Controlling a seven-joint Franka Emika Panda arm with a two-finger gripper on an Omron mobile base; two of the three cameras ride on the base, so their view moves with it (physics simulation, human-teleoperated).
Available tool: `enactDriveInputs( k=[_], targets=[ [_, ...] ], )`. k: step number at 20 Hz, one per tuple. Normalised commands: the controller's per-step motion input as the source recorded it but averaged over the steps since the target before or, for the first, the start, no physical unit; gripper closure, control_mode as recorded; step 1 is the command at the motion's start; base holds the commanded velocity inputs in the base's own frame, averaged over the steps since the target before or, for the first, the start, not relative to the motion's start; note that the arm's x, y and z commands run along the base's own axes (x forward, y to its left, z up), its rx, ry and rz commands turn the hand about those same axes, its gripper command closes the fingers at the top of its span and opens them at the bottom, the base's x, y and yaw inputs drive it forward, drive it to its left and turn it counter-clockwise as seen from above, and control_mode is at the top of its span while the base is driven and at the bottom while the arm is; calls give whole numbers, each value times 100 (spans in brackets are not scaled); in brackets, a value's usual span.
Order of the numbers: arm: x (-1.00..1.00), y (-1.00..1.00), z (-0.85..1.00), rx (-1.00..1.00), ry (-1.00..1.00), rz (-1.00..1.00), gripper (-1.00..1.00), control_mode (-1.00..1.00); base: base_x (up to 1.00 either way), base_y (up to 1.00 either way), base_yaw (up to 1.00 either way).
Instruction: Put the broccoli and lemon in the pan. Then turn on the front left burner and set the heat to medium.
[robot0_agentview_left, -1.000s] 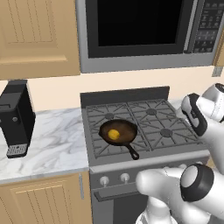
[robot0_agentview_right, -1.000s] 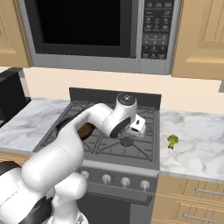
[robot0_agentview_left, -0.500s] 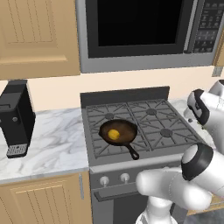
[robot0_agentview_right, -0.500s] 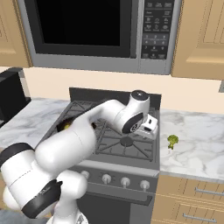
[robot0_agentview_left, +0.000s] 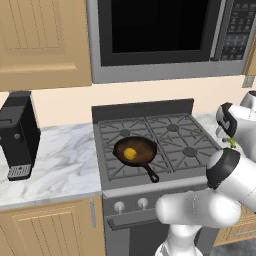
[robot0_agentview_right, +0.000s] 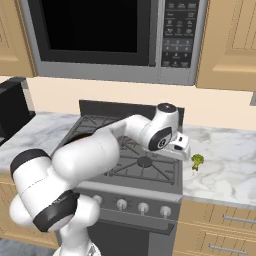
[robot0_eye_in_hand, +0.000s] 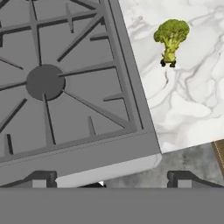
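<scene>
On the counter right of the stove, the broccoli (robot0_eye_in_hand: 171, 38) awaits pickup, the lemon (robot0_agentview_left: 129, 153) lies in the pan (robot0_agentview_left: 135, 151), and the gripper (robot0_agentview_right: 181, 149), apparently empty with jaws open, must descend onto it

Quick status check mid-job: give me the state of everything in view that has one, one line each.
Small yellow-orange lemon: already in the pan.
Dark cast-iron pan: on the front left burner, handle toward the stove front.
Bright green broccoli floret: upright on the marble counter right of the stove, not grasped.
Pincer: over the stove's right edge near the broccoli, holding nothing; open.
</scene>
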Motion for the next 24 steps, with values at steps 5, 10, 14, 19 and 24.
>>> enactDriveInputs(
  k=[5, 10, 14, 19, 24],
  targets=[
    [0, -38, -14, -3, 0, 0, -100, -100, 0, 0, 0],
    [0, -35, -13, -1, 0, 0, -100, -100, 0, 0, 0],
    [4, -28, -10, 0, 0, 0, -100, -100, 0, 0, 0],
    [20, -19, -10, 0, 1, 0, -100, -100, 0, 0, 0],
    [27, -14, -6, 0, 4, 0, -100, -100, 0, 0, 0]
  ],
)
